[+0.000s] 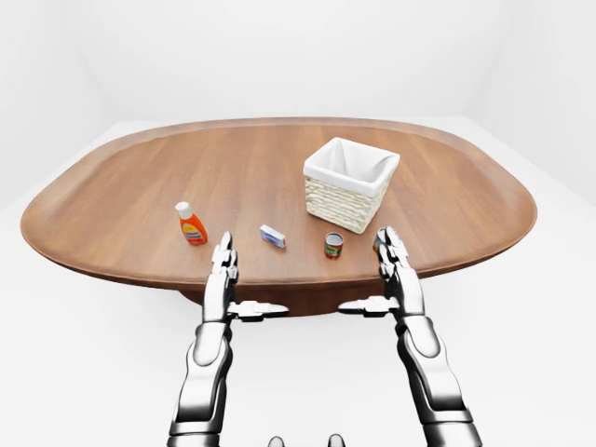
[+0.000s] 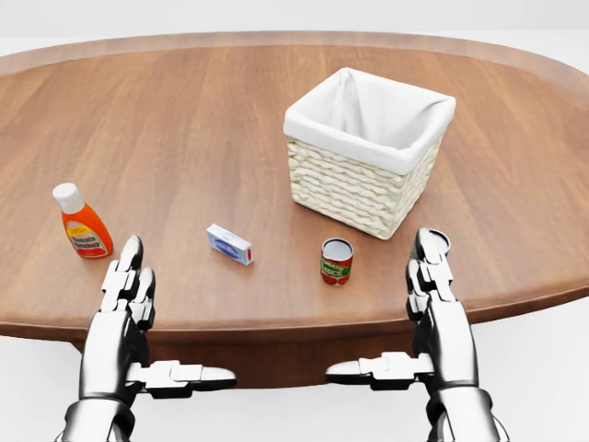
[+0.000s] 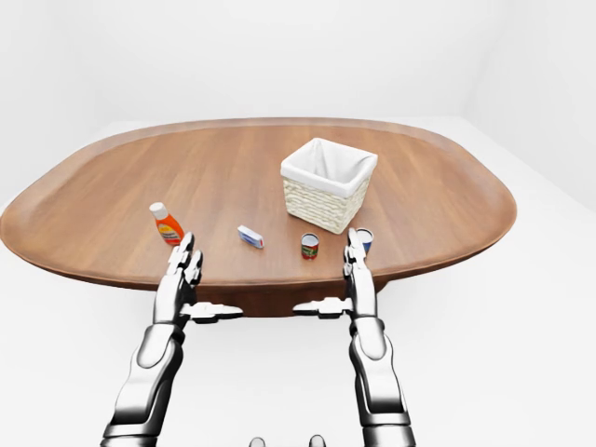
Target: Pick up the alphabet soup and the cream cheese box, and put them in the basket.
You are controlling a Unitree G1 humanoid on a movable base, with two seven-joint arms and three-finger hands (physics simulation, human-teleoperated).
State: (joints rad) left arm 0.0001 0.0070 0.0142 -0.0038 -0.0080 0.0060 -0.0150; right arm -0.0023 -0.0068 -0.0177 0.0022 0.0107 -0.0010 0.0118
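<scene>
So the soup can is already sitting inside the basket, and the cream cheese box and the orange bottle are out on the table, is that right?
Not quite. The soup can is not inside the basket; it stands upright on the table, just below the basket in the head view. The cream cheese box and the orange bottle are out on the table, as you said.

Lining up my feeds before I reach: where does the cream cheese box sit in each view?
Left-eye view: cream cheese box lies just left of centre, between the orange bottle and the soup can.
Head view: box lies left of centre, lower half.
Right-eye view: box lies left of centre.
Shared landmark: the white-lined basket, up and right of the box in every view.
</scene>
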